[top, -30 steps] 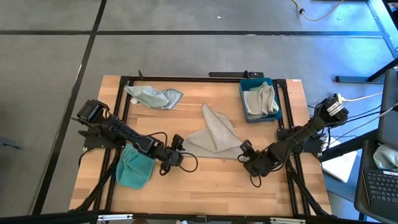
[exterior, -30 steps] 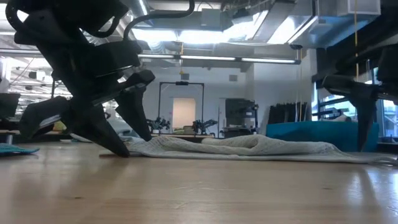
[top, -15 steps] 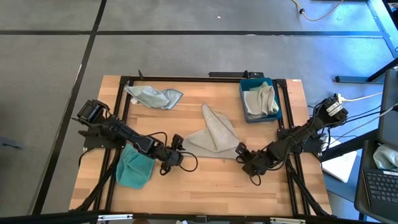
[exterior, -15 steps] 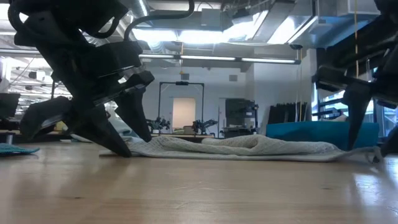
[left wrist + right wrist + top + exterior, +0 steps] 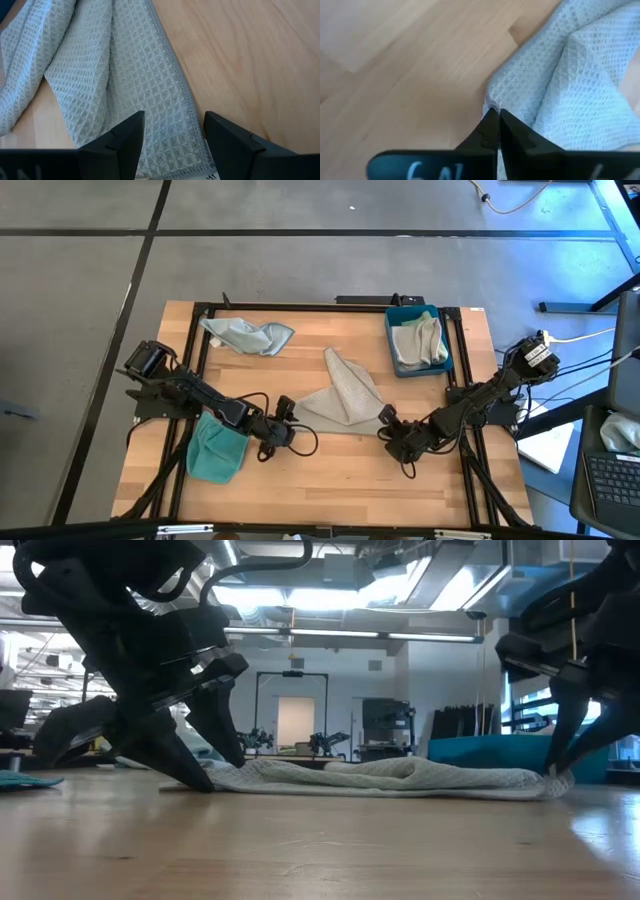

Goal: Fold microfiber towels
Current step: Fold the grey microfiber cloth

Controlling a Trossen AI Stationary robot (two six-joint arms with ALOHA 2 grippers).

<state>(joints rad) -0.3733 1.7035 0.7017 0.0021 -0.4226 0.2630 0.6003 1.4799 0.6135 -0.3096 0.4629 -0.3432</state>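
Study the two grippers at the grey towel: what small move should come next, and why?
Probably closing the left gripper. Its fingers stand open astride the edge of the grey towel, while the right gripper is already shut on the opposite corner. Both corners need holding before the towel can be lifted and folded.

Four towels and a tray spread over the table (image 5: 330, 470)

One towel (image 5: 347, 395) lies at the table's middle, the left gripper (image 5: 285, 408) at its left corner, the right gripper (image 5: 385, 416) at its right corner. A second towel (image 5: 248, 335) lies near the far-left corner, a third (image 5: 216, 450) by the left edge. The tray (image 5: 392, 330) near the far-right corner holds a fourth towel (image 5: 418, 342).
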